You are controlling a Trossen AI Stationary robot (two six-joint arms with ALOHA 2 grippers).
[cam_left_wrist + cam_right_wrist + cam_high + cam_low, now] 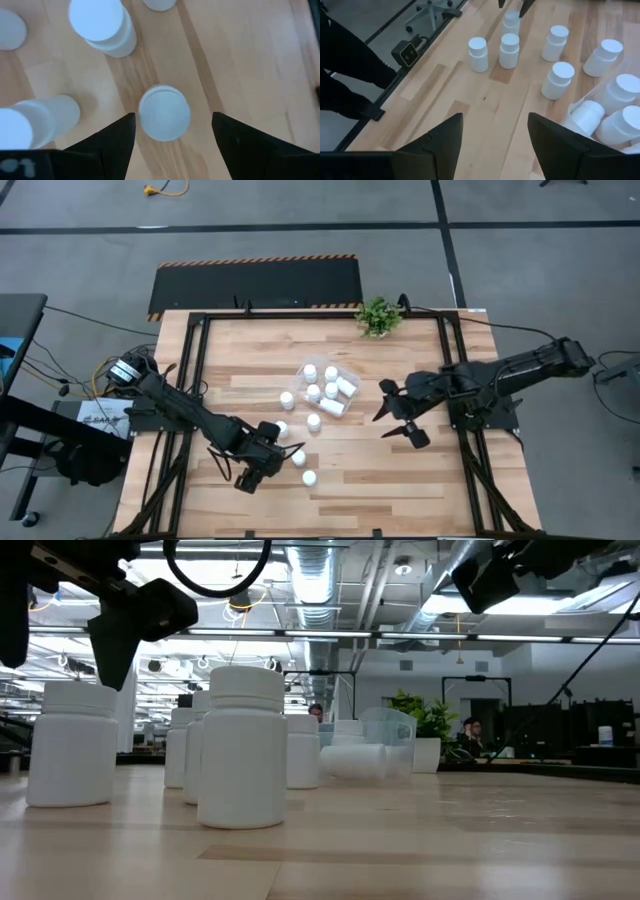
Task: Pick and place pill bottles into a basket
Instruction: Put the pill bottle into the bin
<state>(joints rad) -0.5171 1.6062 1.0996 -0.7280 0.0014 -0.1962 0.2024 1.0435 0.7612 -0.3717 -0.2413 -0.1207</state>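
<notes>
Several pill bottles (297, 458) are being left standing on the table (400, 480) beside the basket (345, 372); others are inside. Left gripper (250, 475), fingers apart, is being hung over one bottle (164, 112). Right gripper (400, 415), apart, empty, is waiting nearby. Bottles prob. light, stiff, smooth; body grip below cap is being advised. Open room toward table's front edge.

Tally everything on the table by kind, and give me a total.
Pill bottles: 12 (6 in the basket, 6 out on the table)
Basket: 1
Potted plant: 1
Total: 14
</notes>
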